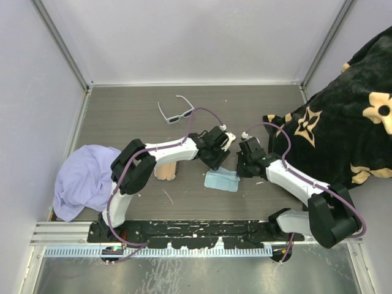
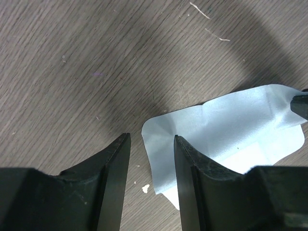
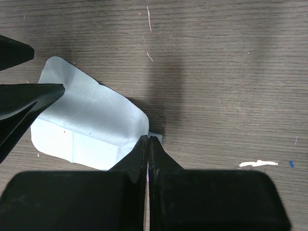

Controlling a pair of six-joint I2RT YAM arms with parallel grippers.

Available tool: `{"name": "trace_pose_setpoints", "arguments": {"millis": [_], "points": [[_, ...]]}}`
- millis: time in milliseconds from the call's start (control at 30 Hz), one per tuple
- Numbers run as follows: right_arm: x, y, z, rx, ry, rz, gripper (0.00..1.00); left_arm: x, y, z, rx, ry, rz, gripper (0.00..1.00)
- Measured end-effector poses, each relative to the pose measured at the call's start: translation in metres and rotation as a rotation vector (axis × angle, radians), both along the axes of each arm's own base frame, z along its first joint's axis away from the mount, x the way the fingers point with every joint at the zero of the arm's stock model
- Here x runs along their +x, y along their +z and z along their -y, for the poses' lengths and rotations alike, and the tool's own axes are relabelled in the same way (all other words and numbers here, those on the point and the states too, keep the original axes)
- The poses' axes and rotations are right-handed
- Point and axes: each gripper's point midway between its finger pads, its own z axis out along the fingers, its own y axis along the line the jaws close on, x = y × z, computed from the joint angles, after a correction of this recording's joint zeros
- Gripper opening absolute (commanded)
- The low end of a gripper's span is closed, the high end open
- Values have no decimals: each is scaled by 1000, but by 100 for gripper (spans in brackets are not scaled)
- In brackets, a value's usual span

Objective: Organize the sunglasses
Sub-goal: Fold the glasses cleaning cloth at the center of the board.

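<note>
Looking down from overhead, the sunglasses (image 1: 174, 114) lie on the dark wood table (image 1: 135, 104), lenses down and both arms spread, well apart from both arms and at about eleven o'clock from the blue cloth (image 1: 220, 181). The cloth lies near the middle of the table, its far edge raised. The left pincer (image 1: 224, 163) reaches it from ten o'clock and the right pincer (image 1: 241, 172) from two o'clock. A heap of lilac fabric (image 1: 82, 179) sits at nine o'clock, and a black blanket (image 1: 343, 122) with tan flowers fills the three o'clock side. From the left wrist, the left pincer (image 2: 151, 138) stands open, its two fingers (image 2: 118, 163) parted on either side of the cloth's (image 2: 226, 130) nearest corner, with bare wood at twelve o'clock. From the right wrist, the right pincer (image 3: 148, 139) is closed, its tips pressed together right on the cloth's (image 3: 86, 125) corner, which lifts slightly to meet them. The left pincer's (image 3: 48, 67) spread tips show at nine o'clock, over the opposite corner.
</note>
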Motion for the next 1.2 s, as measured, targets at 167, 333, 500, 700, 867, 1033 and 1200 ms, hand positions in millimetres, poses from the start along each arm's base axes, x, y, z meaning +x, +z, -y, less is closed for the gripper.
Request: {"name": "trace_pose_setpoints", "arguments": {"millis": [167, 333, 500, 700, 867, 1033, 1200], "points": [[-1, -2, 1, -1, 0, -2, 0, 0, -4, 2, 7, -1, -6, 42], [-2, -4, 1, -3, 0, -5, 0, -1, -4, 3, 9, -5, -7, 40], [-2, -4, 1, -3, 0, -5, 0, -3, -6, 4, 12, -6, -11, 39], [-2, -4, 1, -3, 0, -5, 0, -2, -6, 8, 8, 1, -15, 39], [-2, -4, 1, -3, 1, -5, 0, -2, -6, 11, 5, 0, -14, 36], [-2, -4, 1, -3, 1, -5, 0, -1, -6, 11, 6, 0, -13, 24], [-2, -4, 1, -3, 1, -5, 0, -2, -7, 12, 6, -1, -16, 8]]}}
